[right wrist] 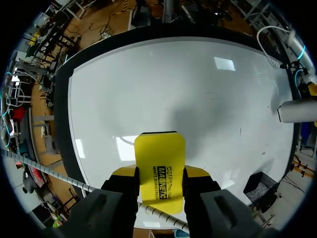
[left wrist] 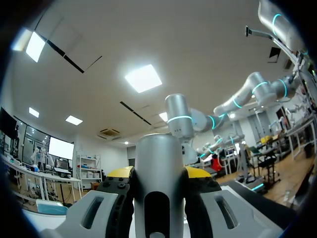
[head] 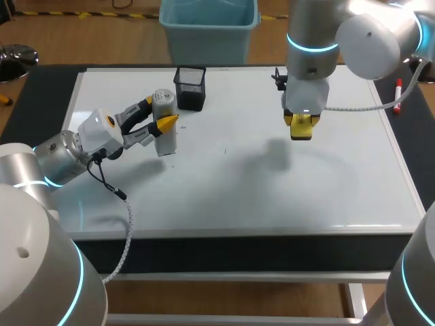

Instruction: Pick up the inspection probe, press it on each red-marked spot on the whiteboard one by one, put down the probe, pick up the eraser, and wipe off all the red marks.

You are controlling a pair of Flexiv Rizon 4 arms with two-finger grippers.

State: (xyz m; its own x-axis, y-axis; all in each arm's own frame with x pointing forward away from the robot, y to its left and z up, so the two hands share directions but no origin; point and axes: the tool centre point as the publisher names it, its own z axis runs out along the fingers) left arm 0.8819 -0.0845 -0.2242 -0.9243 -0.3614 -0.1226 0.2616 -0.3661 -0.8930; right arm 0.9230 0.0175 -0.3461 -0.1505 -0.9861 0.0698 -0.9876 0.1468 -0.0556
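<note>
Right pincer point(right wrist: 159, 174) pinches yellow eraser point(right wrist: 159, 158) across narrow sides: likely light, rigid. Left pincer point(head: 160, 115) pinches silvery probe point(head: 165, 136) round body: stiff, probably slick.

The right gripper point(right wrist: 159, 173) holds the yellow eraser point(right wrist: 159, 157) between its two fingers point(right wrist: 124, 173), one yellow tip pressed on each long side. The eraser is flat and rectangular, with a black edge at its far end, and it hangs above the whiteboard point(right wrist: 163, 79). On the board ahead of the eraser lies a soft grey shadow point(right wrist: 190, 111). Well apart from the eraser, to one side of it, a black mesh cup point(right wrist: 261, 190) stands on the board. Farther ahead on that same side, the grey end of the inspection probe point(right wrist: 295, 111) shows.
</note>
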